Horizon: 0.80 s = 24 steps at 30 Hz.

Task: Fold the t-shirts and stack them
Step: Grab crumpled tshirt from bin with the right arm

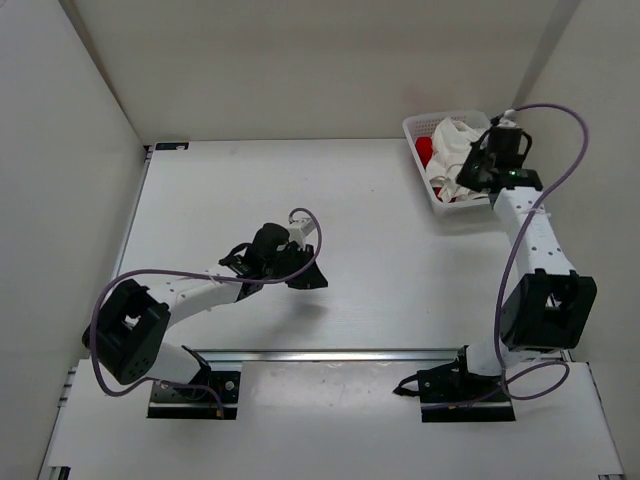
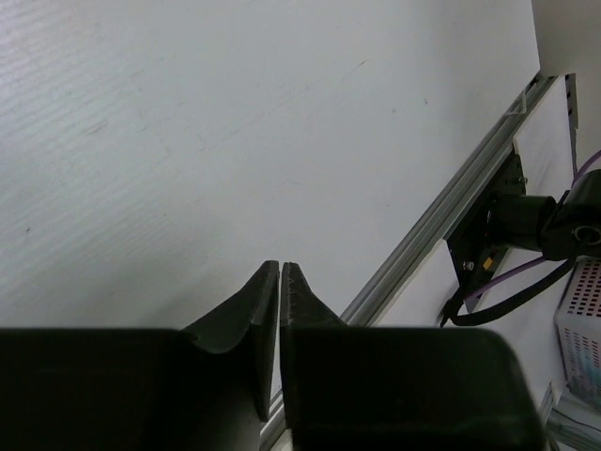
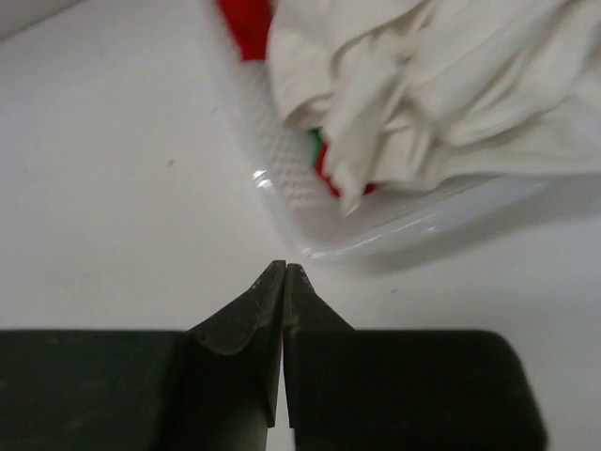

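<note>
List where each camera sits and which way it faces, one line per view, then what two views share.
Top external: above and behind the arms, looking down on the table; both arms show, left tool and right tool.
Left wrist: on the left arm, looking across table toward the right arm's base; its closed fingers show.
Right wrist: on the right arm, looking at the basket corner and white t-shirt; its closed fingers show.
Shared: top and right wrist both show basket and white t-shirt.
</note>
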{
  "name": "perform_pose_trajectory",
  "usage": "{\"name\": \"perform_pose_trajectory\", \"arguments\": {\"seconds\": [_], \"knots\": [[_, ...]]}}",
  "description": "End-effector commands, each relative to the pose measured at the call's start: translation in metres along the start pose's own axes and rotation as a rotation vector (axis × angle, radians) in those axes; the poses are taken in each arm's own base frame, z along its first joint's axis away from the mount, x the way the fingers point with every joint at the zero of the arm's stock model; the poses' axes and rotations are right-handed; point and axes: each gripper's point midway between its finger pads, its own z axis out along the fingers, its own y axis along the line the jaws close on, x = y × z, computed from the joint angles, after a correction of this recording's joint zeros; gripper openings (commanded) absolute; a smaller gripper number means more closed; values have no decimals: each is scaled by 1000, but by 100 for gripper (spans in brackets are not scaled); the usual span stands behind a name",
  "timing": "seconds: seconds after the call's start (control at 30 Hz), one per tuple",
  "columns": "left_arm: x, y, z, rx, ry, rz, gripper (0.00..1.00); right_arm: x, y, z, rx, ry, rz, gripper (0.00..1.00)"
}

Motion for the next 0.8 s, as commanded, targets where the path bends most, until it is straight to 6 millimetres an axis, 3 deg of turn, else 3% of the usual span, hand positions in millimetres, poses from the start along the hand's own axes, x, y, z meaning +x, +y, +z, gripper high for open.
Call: {"name": "perform_pose_trajectory", "arguments": {"seconds": [0.0, 0.07, 0.13, 0.23, 0.3, 0.57, 0.77], "knots": [[4, 3, 2, 5, -20, -7, 19, -31, -52, 11, 133, -13, 2, 3], [9, 4, 4, 4, -9, -3, 29, -47, -71, 27, 154, -10, 34, 12], [10, 4, 5, 10, -4, -13, 33, -56, -79, 41, 153, -6, 38, 29], [10, 7, 7, 15, -3, -19, 37, -68, -79, 64, 100, 10, 29, 39], [12, 6, 8, 24, 3, -36, 39, -66, -77, 77, 93, 42, 17, 43], [16, 12, 13, 17, 18, -56, 40, -55, -58, 105, 52, 61, -25, 43], [20, 15, 15, 12, 26, -66, 40, -38, -67, 123, 82, 100, -29, 44]]}}
